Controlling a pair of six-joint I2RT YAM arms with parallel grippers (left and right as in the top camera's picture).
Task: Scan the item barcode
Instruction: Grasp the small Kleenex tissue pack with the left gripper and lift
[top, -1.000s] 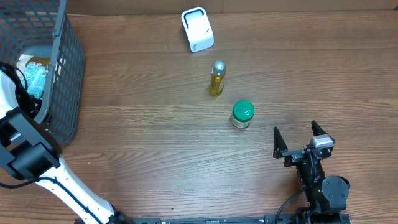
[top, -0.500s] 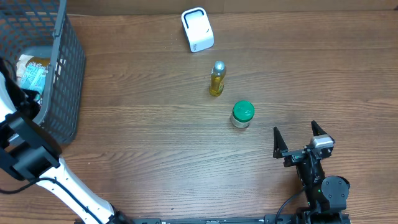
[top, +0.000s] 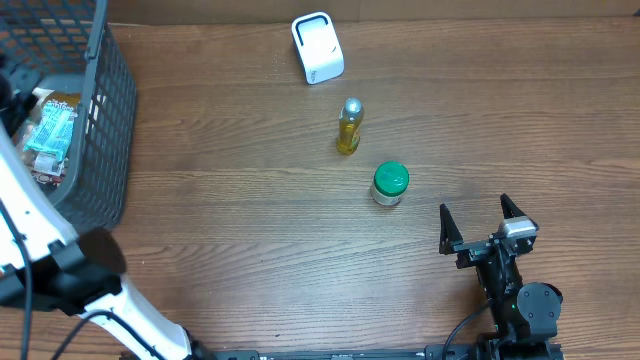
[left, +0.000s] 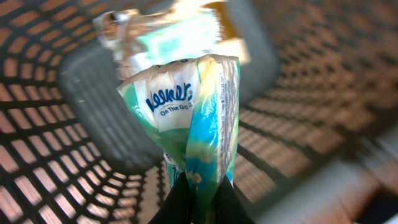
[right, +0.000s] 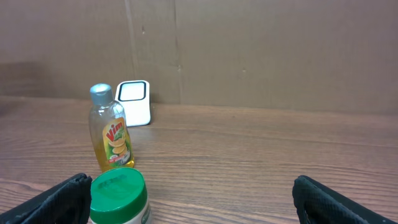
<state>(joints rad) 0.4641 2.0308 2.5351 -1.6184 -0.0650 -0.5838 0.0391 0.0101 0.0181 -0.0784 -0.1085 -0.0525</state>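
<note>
My left pincer (left: 199, 198) is clenched on the tissue pack (left: 193, 118).
I pinch the pack's near end, above the basket (top: 100, 120) at the left edge of the table (top: 250, 230), with another packet (left: 180, 28) beyond it. My right pincer (top: 487, 225) gapes wide at the near right, holding nothing. Beyond it to the left stand the jar (top: 389, 184), then the bottle (top: 348, 127), with the scanner (top: 317, 47) farthest.

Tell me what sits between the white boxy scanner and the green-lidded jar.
The overhead view shows one thing between the white boxy scanner and the green-lidded jar: a yellow liquid bottle with a silver cap.
</note>
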